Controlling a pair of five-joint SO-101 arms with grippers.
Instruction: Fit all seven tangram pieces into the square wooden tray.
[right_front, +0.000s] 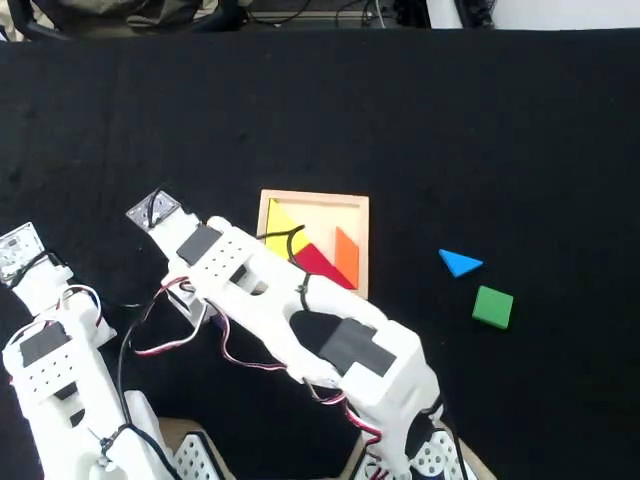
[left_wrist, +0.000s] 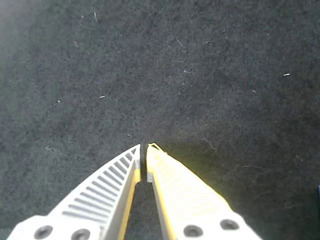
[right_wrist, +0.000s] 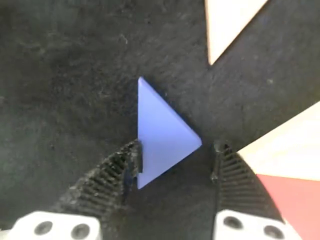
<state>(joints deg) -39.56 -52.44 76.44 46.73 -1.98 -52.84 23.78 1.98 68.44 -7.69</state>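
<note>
While the right gripper straddles the blue triangle, jaws wide and gripping nothing (piece flat on the cloth, just beside the tray), uneven closing could spin it away. Left gripper: closed, empty.

Left arm and right arm wear white shells, black motor blocks and red-white cables; left hand is ribbed white-yellow, right hand ribbed black.

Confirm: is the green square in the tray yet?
No, the green square lies on the black cloth, apart from the tray.
</note>
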